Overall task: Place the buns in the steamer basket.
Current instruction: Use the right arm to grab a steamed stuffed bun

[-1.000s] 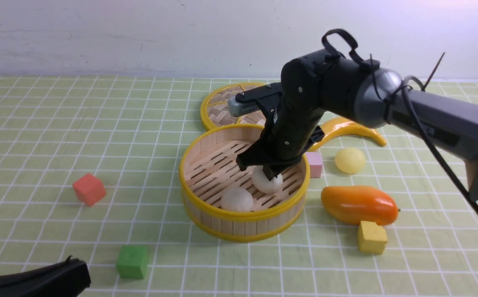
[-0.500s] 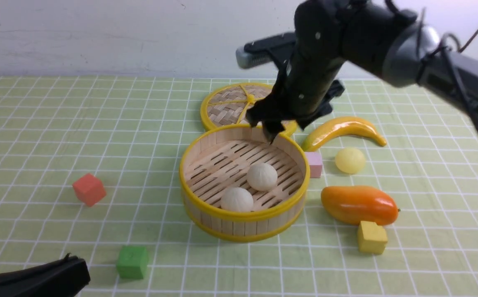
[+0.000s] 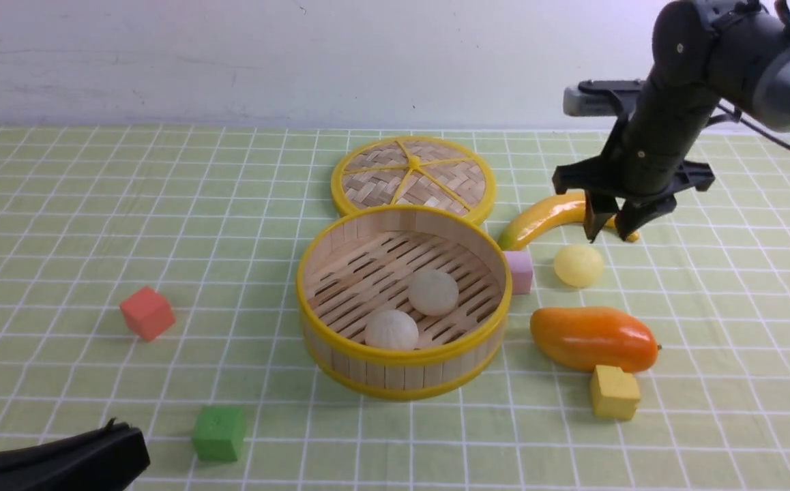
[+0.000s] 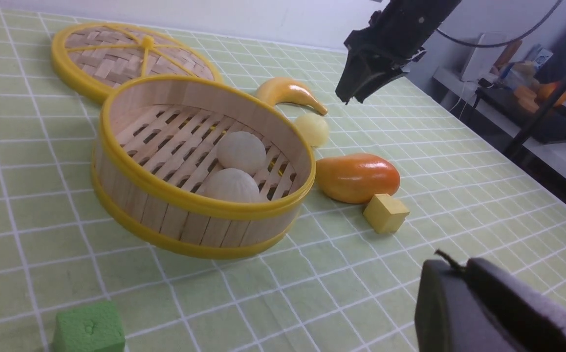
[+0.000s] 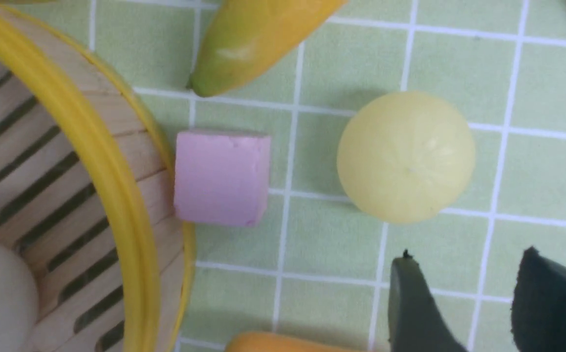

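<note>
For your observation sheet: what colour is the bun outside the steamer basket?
Pale yellow bun, clearest in right wrist view.

light is bright and even, coming from above; the cloth (image 3: pixel 163 204) shows no hot patches. shadows are soft and short: a faint one lies under the mango (image 3: pixel 593 337), another beside the yellow bun (image 3: pixel 578 265). the mango and the banana (image 3: pixel 538 218) carry small white highlights. the front view is sharp, with a lilac cast on the wall (image 3: pixel 538 41) at upper right. in the left wrist view the left gripper (image 4: pixel 456 266) is a dark, blurred mass, and the room (image 4: pixel 532 73) behind is dim and soft. the right wrist view is slightly soft; the right gripper (image 5: pixel 468 254) reads near-black, without detail.
</note>
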Robot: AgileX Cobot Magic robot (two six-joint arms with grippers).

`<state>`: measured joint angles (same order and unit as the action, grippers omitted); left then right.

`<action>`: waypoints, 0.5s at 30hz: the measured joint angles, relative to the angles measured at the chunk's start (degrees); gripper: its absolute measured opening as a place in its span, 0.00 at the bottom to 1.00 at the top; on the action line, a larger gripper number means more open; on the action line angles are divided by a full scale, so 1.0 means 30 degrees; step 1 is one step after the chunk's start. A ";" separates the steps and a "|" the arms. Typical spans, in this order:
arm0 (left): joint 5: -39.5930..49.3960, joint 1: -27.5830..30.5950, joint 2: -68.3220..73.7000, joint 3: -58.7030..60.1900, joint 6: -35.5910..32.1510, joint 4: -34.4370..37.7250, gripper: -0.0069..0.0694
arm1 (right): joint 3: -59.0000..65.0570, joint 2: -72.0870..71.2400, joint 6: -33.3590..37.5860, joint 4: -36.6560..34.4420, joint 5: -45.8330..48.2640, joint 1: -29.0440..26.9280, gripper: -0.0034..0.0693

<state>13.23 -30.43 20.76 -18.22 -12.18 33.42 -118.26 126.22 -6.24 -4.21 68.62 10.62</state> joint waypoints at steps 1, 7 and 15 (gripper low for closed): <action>0.0019 0.0000 0.0000 0.0000 0.0000 0.0000 0.14 | 0.0000 0.0272 0.0000 -0.0059 -0.0316 -0.0097 0.44; 0.0133 0.0000 0.0000 0.0000 0.0000 0.0000 0.14 | 0.0000 0.1111 0.0000 -0.0460 -0.0876 -0.0116 0.43; 0.0304 0.0000 0.0000 0.0000 0.0000 0.0000 0.15 | 0.0000 0.1677 0.0000 -0.0640 -0.1824 -0.0116 0.43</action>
<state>14.14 -30.43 20.76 -18.22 -12.18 33.42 -118.26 131.25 -6.24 -6.13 63.15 10.28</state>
